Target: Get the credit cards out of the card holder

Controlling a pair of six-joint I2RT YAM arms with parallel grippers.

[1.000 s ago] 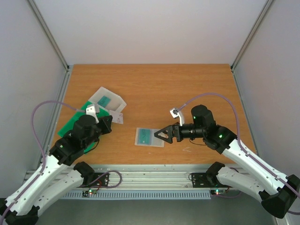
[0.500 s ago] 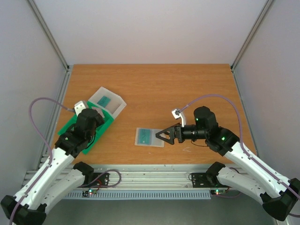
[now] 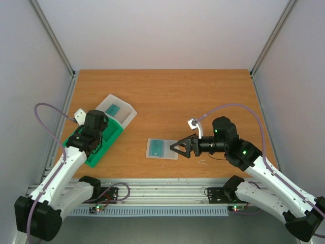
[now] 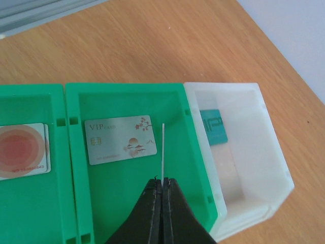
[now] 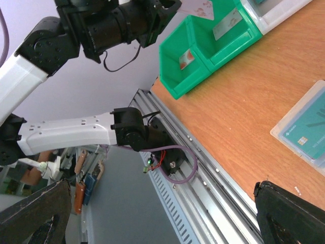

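Observation:
The card holder (image 3: 169, 151) lies flat on the table with a teal credit card (image 3: 157, 147) inside it; the right wrist view catches it at the frame's edge (image 5: 304, 129). My right gripper (image 3: 179, 147) hovers just right of it, open, with nothing between its jaws (image 5: 162, 185). My left gripper (image 4: 162, 182) is shut on a thin pale credit card (image 4: 162, 152), seen edge-on, above the green tray (image 4: 127, 203). From above, the left gripper (image 3: 95, 138) is over that tray (image 3: 110, 136).
The green tray holds a grey VIP card (image 4: 122, 146) in one compartment and a red-circled card (image 4: 23, 151) in the one beside it. A clear plastic box (image 4: 244, 168) beside the tray holds a teal card (image 4: 213, 126). An aluminium rail (image 3: 162, 190) edges the near side.
My left gripper has swung left with the card, from beside the clear box to over the green tray. The right gripper has drifted slightly right and stayed open.

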